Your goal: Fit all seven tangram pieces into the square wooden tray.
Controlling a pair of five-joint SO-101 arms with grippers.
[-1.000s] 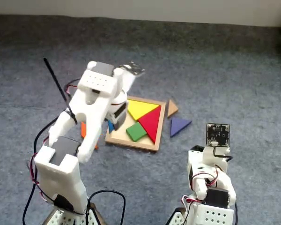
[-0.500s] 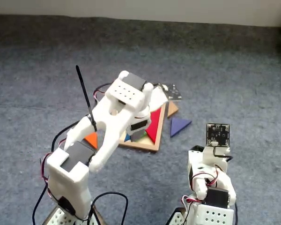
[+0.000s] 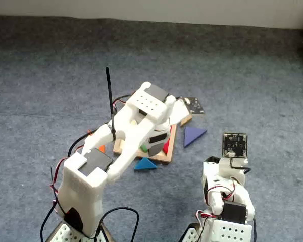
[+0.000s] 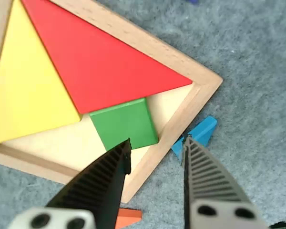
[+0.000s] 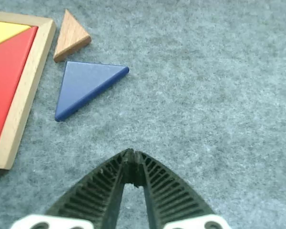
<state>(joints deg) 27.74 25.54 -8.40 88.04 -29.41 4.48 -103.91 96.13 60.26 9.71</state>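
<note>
Left arm (image 3: pixel 134 128) is stretched right out, forearm crossing over the wooden tray (image 4: pixel 200 93), wrist pitched steeply down. Its gripper (image 4: pixel 156 143) hangs above one corner of the tray, jaws parted. One finger (image 4: pixel 109 176) is over the inside of the rim, the other just past it. Right arm (image 3: pixel 224 186) sits folded up, well apart from the tray. Its gripper (image 5: pixel 132 155) points down, fingertips pressed together, off to the tray's side.

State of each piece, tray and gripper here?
tray: partly filled
red triangle: in tray
yellow triangle: in tray
green square: in tray
light blue piece: on carpet
orange piece: on carpet
dark blue triangle: on carpet
wooden triangle: on carpet
left gripper: open
right gripper: shut
</note>
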